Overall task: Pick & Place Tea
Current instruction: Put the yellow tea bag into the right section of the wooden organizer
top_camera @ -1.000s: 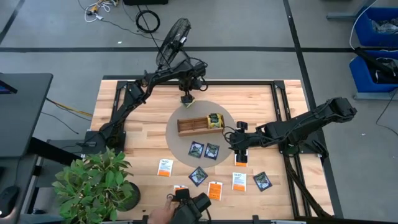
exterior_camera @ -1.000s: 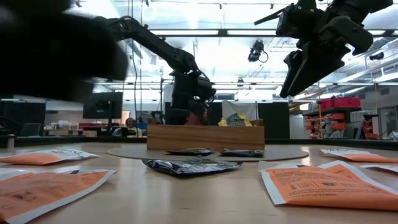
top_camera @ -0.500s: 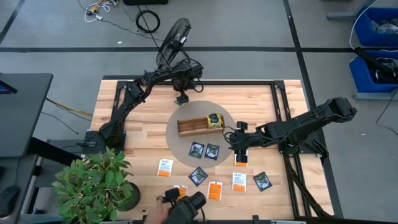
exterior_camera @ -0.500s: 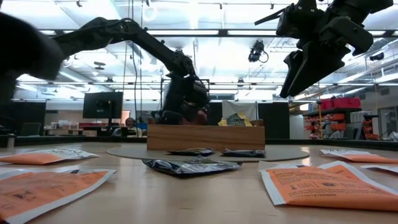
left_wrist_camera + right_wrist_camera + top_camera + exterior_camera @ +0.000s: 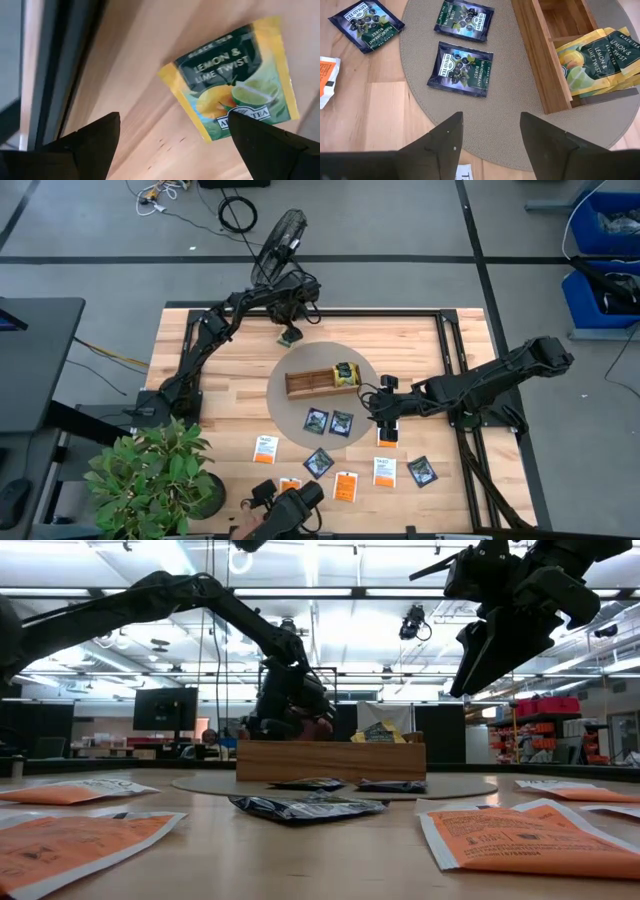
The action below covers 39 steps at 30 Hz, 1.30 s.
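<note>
While I look straight down, my left gripper (image 5: 289, 334) hangs at the far edge of the round grey mat (image 5: 285, 402), over a yellow-green packet (image 5: 291, 336) lying on the bare wooden table (image 5: 420, 345). My right gripper (image 5: 378, 409) sits just off the mat's right side, near the wooden tray (image 5: 310, 383), whose right end holds more yellow-green packets (image 5: 346, 372). Two dark blue packets (image 5: 316, 420) lie side by side on the mat's near part, and a third dark one (image 5: 319, 463) lies on the table just past it. White-and-orange packets (image 5: 264, 448) and orange ones (image 5: 345, 486) are spread along the near edge, beside a potted plant (image 5: 155, 473).

From table height, my right gripper (image 5: 482, 652) hangs well above the surface, fingers parted and holding nothing. The tray (image 5: 330, 760) stands on the mat with a packet (image 5: 378, 732) poking above its rim; dark packets (image 5: 306, 806) and orange ones (image 5: 520, 838) lie flat in front.

Through my left wrist, my fingers (image 5: 85, 145) stand wide apart and empty, with the lemon packet (image 5: 232, 85) flat on the wood beyond them, touched by the right one.

Through my right wrist, my fingers (image 5: 445, 142) are parted with nothing between them; beyond them the dark blue packets (image 5: 461, 69) rest on the mat (image 5: 520, 120), and the yellow-green ones (image 5: 597, 57) lie in the tray's end compartment (image 5: 540, 55).
</note>
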{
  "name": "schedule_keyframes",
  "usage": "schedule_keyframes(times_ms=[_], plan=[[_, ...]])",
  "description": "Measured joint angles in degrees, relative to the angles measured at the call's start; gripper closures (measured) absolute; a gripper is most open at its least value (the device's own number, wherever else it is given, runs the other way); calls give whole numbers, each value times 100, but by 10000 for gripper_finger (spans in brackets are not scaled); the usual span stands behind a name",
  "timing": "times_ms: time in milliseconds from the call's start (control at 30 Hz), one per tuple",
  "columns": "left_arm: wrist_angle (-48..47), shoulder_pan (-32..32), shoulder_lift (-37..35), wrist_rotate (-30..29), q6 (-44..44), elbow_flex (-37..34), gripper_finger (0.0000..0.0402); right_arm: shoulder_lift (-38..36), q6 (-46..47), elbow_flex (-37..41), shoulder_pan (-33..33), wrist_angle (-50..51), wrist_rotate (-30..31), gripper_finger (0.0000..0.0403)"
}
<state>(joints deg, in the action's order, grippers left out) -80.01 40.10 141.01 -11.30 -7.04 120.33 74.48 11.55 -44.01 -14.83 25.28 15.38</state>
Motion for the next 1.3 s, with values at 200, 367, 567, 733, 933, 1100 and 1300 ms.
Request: schedule_keyframes(times_ms=[200, 367, 567, 733, 933, 1100, 1300], plan=[[-123, 38, 0, -8, 57, 0, 28, 0, 0, 0, 0, 0, 0, 198], [-233, 29, -2, -63, 59, 0, 28, 0, -1, 0, 0, 1, 0, 198], [-347, 30, -139, -326, -9, 0, 28, 0, 7, 0, 0, 0, -2, 198], [54, 30, -448, 35, 20, 0, 28, 0, 22, 0, 0, 0, -2, 198], [841, 69, -444, 1266, 731, 0, 28, 0, 177, 0, -4, 1, -29, 198], [842, 56, -341, 1404, 941, -76, 28, 0, 195, 0, -13, -10, -236, 198], [716, 114, -341, 927, 976, -76, 28, 0, 170, 0, -26, -2, -234, 198]])
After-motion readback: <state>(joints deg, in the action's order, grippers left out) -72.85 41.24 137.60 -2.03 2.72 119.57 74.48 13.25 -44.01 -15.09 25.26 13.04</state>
